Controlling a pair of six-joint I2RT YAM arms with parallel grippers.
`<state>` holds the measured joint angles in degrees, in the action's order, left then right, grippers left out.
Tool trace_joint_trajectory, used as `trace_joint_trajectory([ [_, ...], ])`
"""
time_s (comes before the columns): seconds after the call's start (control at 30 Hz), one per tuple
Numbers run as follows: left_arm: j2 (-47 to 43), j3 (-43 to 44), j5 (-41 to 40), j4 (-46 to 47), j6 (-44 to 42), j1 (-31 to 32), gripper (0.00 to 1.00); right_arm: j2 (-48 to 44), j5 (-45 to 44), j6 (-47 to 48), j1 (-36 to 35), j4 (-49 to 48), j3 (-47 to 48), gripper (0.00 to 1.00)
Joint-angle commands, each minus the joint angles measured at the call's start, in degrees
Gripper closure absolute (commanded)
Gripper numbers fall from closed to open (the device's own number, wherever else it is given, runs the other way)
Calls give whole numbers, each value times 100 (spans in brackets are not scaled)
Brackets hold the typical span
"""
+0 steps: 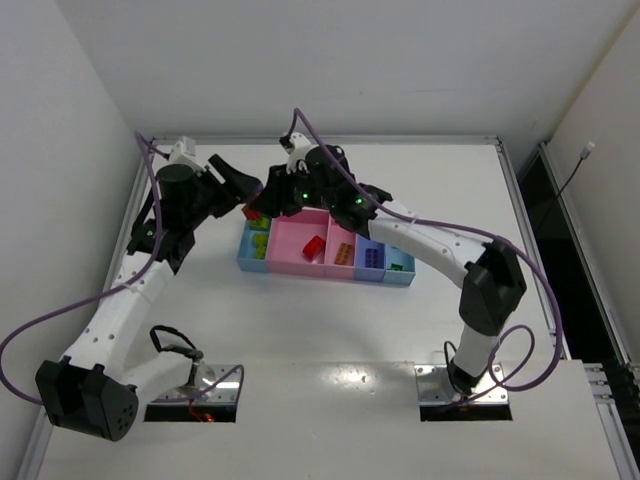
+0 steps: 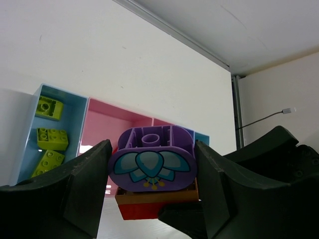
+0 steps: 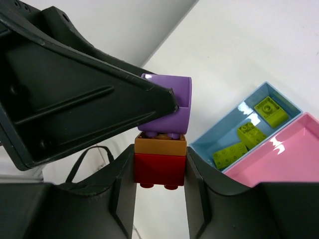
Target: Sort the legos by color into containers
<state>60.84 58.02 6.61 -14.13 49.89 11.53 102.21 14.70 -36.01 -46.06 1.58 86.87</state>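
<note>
Clamping purple brick (image 2: pixel 151 149) in left hand (image 2: pixel 152 167), red brick (image 3: pixel 158 169) in right hand (image 3: pixel 158 177); any skewed pull would be risking a drop

Both arms reach inward over the table, left pincer (image 2: pixel 152 167) and right pincer (image 3: pixel 159 172) meeting, each clamped.

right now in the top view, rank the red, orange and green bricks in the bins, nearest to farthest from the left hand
1. red brick, wide pink bin, nearest the left hand
2. orange brick, narrow pink bin, middle
3. green brick, end blue bin, far right
</note>
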Motion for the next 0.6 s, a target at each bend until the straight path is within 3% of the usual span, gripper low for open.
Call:
trace_joint_trajectory([
  [0.0, -160, 122, -115, 244, 187, -28, 100, 71, -160, 77, -96, -115, 269, 100],
  [0.33, -160, 122, -924, 262, 22, -493, 100, -403, -213, 234, -324, -62, -240, 100],
  [0.57, -108, 236, -557, 411, -418, -661, 100, -1176, -721, 753, -202, 332, -960, 100],
])
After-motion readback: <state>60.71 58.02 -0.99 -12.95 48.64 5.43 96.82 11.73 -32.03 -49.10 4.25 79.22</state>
